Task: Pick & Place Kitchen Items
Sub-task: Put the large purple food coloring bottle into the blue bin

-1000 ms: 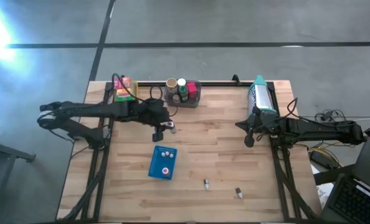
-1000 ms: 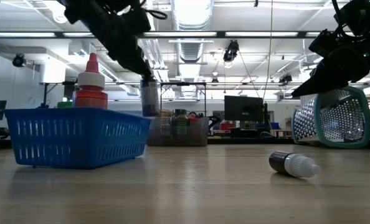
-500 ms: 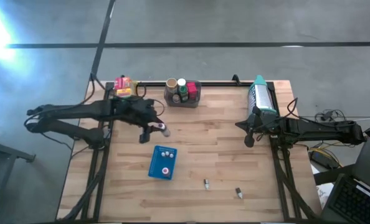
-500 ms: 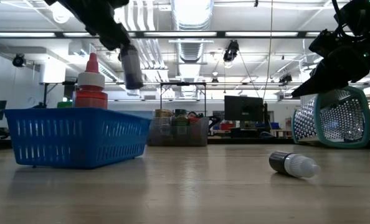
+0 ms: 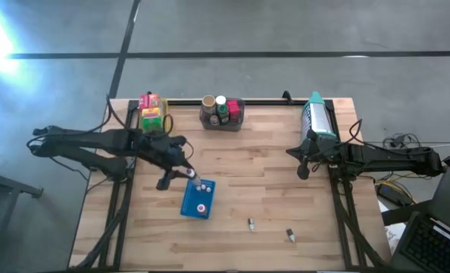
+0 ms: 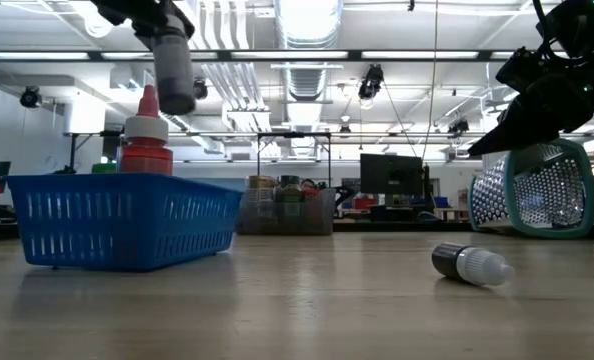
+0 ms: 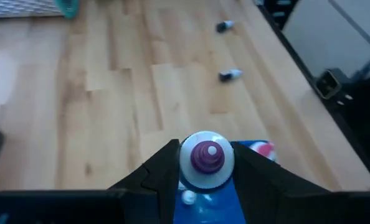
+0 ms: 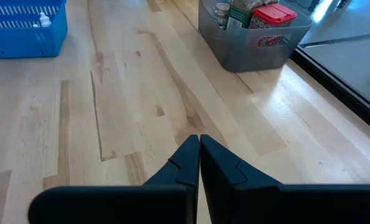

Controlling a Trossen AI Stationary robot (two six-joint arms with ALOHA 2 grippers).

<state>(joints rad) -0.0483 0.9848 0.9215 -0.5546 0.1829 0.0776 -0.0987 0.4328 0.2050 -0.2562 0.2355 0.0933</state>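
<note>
One small grey bottle with a white shoulder and purple cap (image 7: 207, 160) sat clamped between the fingers of my left gripper (image 5: 190, 175), which had closed down to the bottle's width; over the last second I had carried it from near the clear grey bin of jars and cans (image 5: 222, 112) at the table's far edge down to the rim of the blue plastic basket (image 5: 198, 199); in the low view the bottle (image 6: 175, 72) hung well above the basket wall (image 6: 117, 220), beside a red bottle with a pointed red nozzle (image 6: 146, 140) already standing inside; I judged the carry nearly done, with only the lowering and release left. Two more tiny bottles (image 5: 251, 224) (image 5: 291, 236) lay on the bare wooden table (image 5: 270, 182), well apart from the basket, apparently not yet collected; my right gripper (image 5: 303, 170) waited with its fingers pressed together and empty, near the white perforated teal-rimmed container (image 5: 316, 117) lying on its side.
</note>
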